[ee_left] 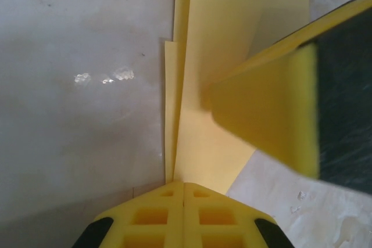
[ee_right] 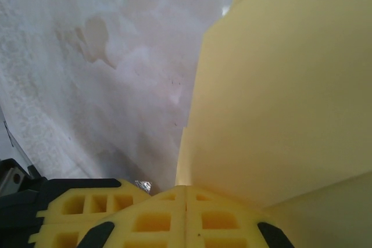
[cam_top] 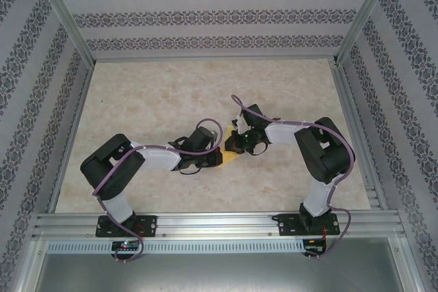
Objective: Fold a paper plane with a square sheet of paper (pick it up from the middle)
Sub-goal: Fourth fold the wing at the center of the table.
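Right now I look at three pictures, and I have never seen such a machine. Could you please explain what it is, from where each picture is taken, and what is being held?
The machine is two robot arms, bolted side by side at the near edge of a beige mottled tabletop. Each arm ends in a two-finger gripper.

The wide picture comes from a fixed camera above and behind the arms. The two close pictures come from small cameras on the wrists, each looking out past its own gripper.

Between the arms is a thin yellow sheet of paper, already folded into layers. The left gripper and the right gripper are both shut on it, each pinching it between its fingers. In the left wrist picture, the big yellow and black shape at the right is the right gripper seen from close by.
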